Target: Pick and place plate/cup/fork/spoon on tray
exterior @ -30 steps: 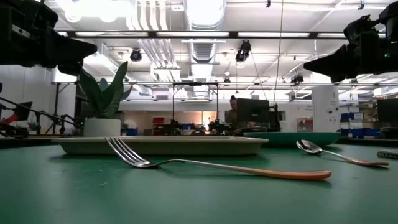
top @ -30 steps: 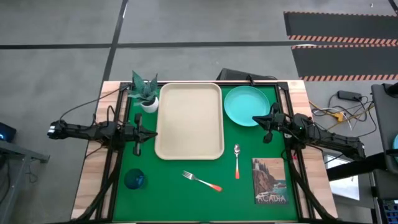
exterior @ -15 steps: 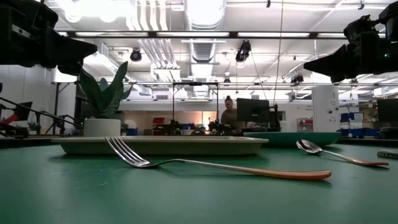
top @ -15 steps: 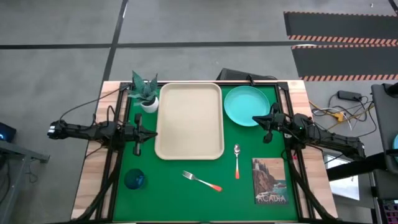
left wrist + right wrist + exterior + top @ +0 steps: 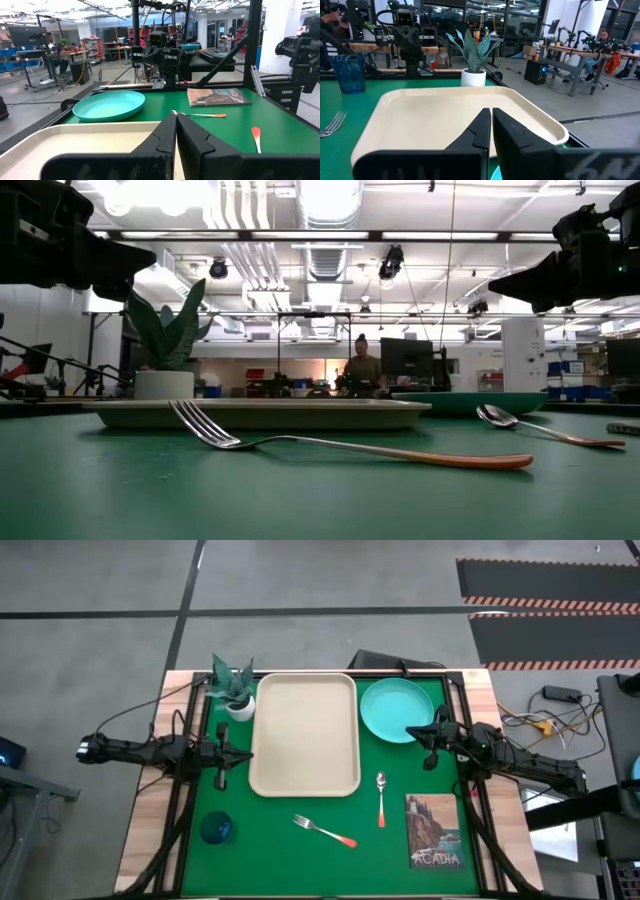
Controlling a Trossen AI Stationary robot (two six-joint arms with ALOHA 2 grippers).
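Observation:
The beige tray (image 5: 304, 734) lies on the green mat at the far middle. The teal plate (image 5: 396, 709) lies right of it. The spoon (image 5: 381, 798) and the fork (image 5: 324, 831) lie nearer, the dark-blue cup (image 5: 216, 828) stands at the near left. My left gripper (image 5: 249, 756) is shut and empty at the tray's left rim; its shut fingers show in the left wrist view (image 5: 176, 131). My right gripper (image 5: 410, 731) is shut and empty above the plate's near edge; its shut fingers show in the right wrist view (image 5: 491, 122).
A white pot with a green plant (image 5: 233, 688) stands at the tray's far left corner. A picture book (image 5: 434, 831) lies at the near right. Bare green mat lies between the cup and the fork. A person (image 5: 361, 366) shows in the room behind.

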